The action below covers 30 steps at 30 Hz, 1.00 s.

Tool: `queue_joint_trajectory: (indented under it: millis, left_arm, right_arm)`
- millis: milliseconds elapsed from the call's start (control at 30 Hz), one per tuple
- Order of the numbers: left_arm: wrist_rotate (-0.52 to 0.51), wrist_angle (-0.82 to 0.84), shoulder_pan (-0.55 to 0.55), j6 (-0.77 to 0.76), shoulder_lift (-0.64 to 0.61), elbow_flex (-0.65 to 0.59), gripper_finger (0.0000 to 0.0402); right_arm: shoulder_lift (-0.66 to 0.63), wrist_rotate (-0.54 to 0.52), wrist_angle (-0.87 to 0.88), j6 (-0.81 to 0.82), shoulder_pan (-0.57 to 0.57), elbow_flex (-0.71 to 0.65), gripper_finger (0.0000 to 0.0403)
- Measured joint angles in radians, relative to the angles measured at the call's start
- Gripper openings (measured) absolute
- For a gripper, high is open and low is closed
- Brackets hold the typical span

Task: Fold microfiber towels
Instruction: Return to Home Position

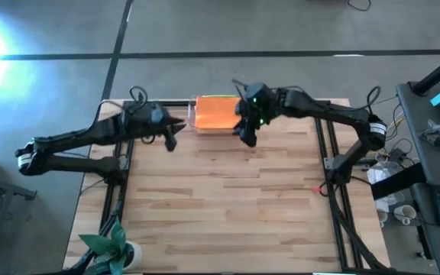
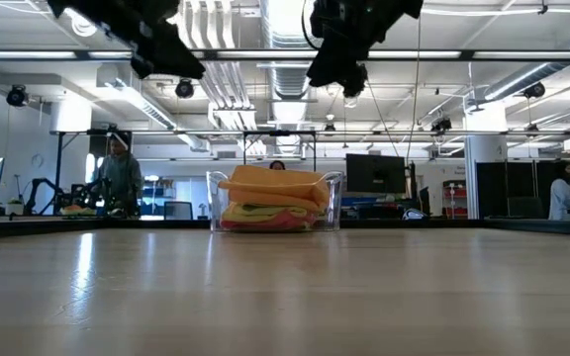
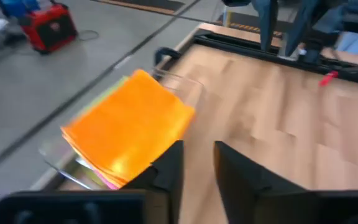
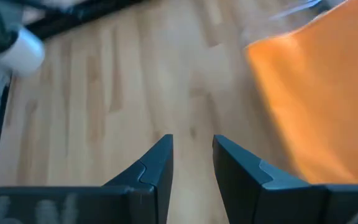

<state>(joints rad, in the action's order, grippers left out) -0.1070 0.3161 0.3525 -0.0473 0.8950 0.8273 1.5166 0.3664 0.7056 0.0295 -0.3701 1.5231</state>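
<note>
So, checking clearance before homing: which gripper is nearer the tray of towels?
Right. The right gripper hangs by the tray's right edge; the left gripper is off its left side, slightly farther.

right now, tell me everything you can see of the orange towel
The orange towel is a soft, bright, plain cloth, folded flat. It lies on top of a stack of other folded towels, yellow and pink showing beneath, inside the clear tray at the far edge of the table, rising slightly above the rim. The left gripper and right gripper hang clear of it.
</note>
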Motion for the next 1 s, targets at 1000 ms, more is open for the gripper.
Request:
queue_joint_trajectory:
  millis: [1000]
  left_arm:
    - [-0.022,-0.499,-0.178,-0.341,-0.525,-0.687,0.0000]
  right_arm:
    - [-0.015,-0.001,-0.489,0.213,0.205,-0.113,0.0105]
